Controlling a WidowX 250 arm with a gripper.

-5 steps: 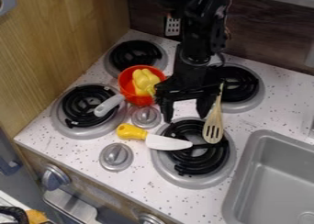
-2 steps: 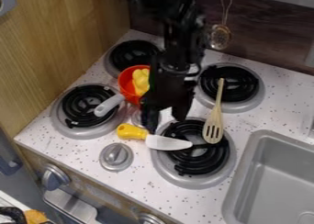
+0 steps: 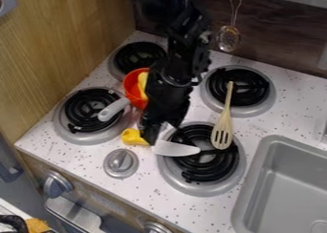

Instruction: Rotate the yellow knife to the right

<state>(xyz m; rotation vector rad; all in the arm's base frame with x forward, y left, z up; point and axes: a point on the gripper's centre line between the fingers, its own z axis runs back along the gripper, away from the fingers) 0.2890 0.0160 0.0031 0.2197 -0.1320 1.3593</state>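
Low on the near front, a grey knob; on the white speckled bench above, a round grey dial. Just beyond, the knife: broad, plain whitish blade, rounded tip aimed right, resting over the left part of the near right burner; bright yellow, bulbous handle toward the left, partly covered. Over the join of handle and blade, the black gripper, pointing down; spread or pressed together, impossible to tell. Right of the blade, a slotted wooden spatula. Farther back, a red pot with something yellow inside.
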